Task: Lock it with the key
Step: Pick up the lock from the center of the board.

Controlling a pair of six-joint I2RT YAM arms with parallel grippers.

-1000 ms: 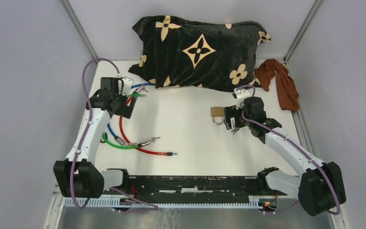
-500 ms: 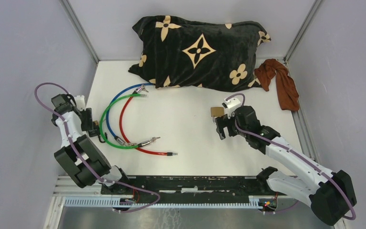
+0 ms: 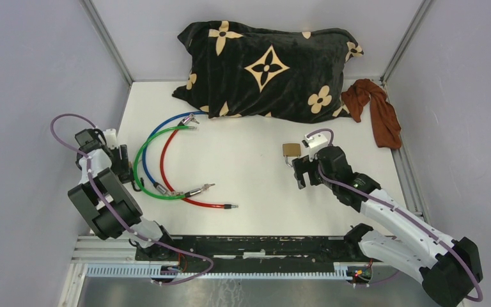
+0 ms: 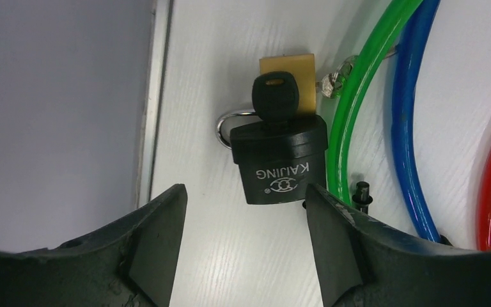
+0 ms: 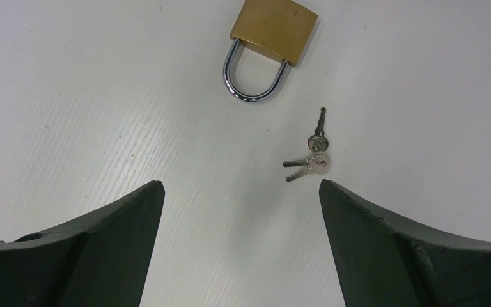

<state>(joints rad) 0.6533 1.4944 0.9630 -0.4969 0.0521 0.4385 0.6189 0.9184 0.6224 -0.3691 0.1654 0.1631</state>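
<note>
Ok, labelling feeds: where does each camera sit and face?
Top external: overhead behind the robot, facing down at the table; both arms show.
Left wrist: on left arm, facing black lock; left end effector shows.
Right wrist: on right arm, facing brass padlock, keys; right end effector shows.
Shared: top external also shows that padlock.

left arm [image 3: 96, 192] folded up tight against the left edge of the table [image 3: 256, 192], left gripper [image 3: 124, 167] pointing down, jaws apart. right arm [image 3: 390, 211] stretched forward and inward over the table's right half, right gripper [image 5: 241, 192] tipped downward, jaws spread wide, empty.
</note>
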